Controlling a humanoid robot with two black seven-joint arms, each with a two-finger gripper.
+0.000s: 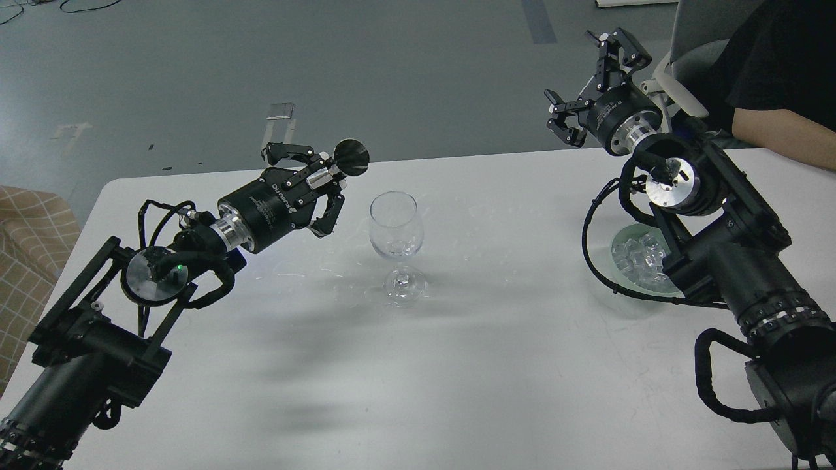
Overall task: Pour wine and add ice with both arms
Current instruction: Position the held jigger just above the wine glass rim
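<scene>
A white counter (457,391) fills the lower part of the view, its far edge running across the middle, soft grey shadows lying over its left half. Beyond it stretches a grey floor (261,59), marked with pale tape patches (281,111) and a darker strip (539,19) near the top. Black cables (72,6) curl at the top left corner. At the left edge sits a beige checked cushion or seat (26,248), partly cut off. At the top right, a person in a black shirt (777,59) rests a bare forearm (784,134) at the counter's far corner, beside a grey chair (692,62).
</scene>
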